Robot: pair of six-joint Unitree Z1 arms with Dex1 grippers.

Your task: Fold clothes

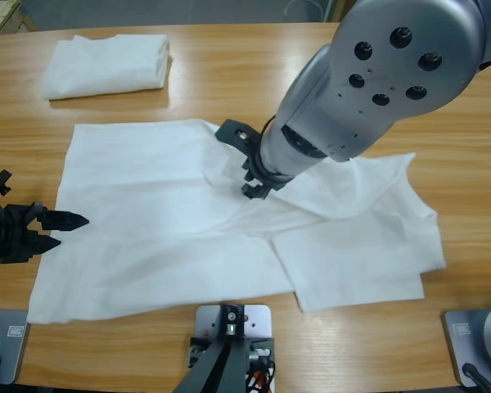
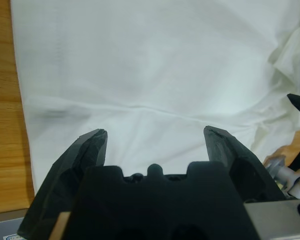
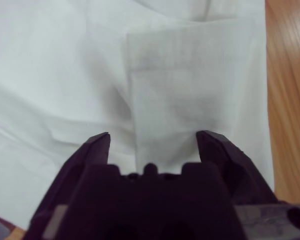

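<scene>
A white T-shirt (image 1: 164,221) lies spread on the wooden table (image 1: 229,82), creased across its middle, with one sleeve (image 1: 352,262) folded flat at the front right. My left gripper (image 1: 69,231) is open at the shirt's left edge, its jaws pointing at the cloth and empty. In the left wrist view the gripper (image 2: 155,140) hovers over smooth white fabric (image 2: 140,65). My right gripper (image 1: 254,184) hangs open over the rumpled centre of the shirt. The right wrist view shows the gripper (image 3: 152,142) above the sleeve (image 3: 190,90), holding nothing.
A second white T-shirt (image 1: 106,64) lies folded in a neat stack at the back left of the table. The right arm's large silver elbow (image 1: 393,65) hides the back right of the table. Bare wood (image 1: 131,344) runs along the front edge.
</scene>
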